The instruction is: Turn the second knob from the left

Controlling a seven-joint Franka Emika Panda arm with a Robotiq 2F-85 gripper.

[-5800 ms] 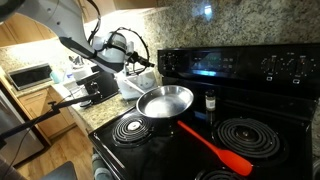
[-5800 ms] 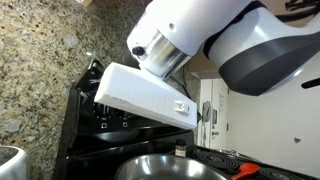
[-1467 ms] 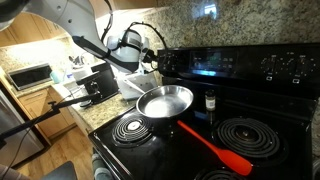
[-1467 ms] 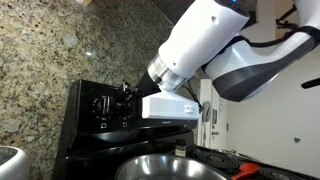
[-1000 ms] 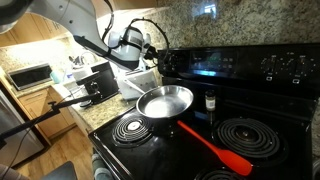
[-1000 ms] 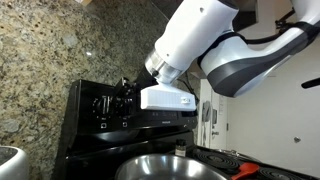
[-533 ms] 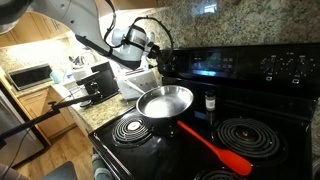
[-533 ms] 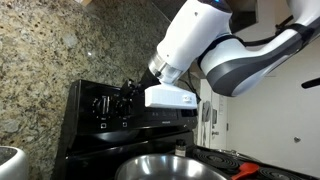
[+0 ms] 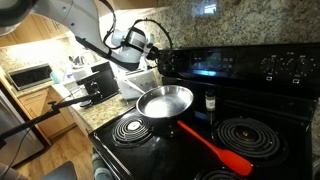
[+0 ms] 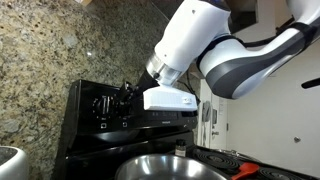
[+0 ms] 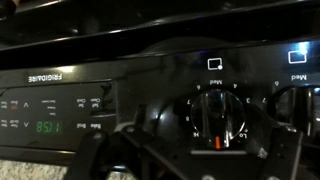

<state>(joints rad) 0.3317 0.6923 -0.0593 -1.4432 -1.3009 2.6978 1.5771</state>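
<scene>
The black stove's control panel [image 9: 230, 62] carries a pair of knobs at its left end. In the wrist view, which stands upside down, the second knob from the left [image 11: 215, 112] fills the middle, with an orange mark low on its dial. The leftmost knob [image 11: 303, 98] shows at that view's right edge. My gripper [image 11: 210, 148] is open, and its dark fingers [image 11: 135, 155] stand on either side of the second knob without clamping it. In both exterior views the gripper [image 9: 160, 60] [image 10: 130, 93] sits right at the panel's left end.
A steel pan [image 9: 165, 100] rests on the cooktop below the arm, with a red spatula [image 9: 215, 148] and a small jar [image 9: 209, 101] beside it. Coil burners [image 9: 247, 136] lie in front. A granite wall [image 10: 45, 60] stands behind the stove, and the panel's display [image 11: 50, 127] glows green.
The gripper has moved clearly closer to the panel's left knobs and stays open. Nothing else has moved.
</scene>
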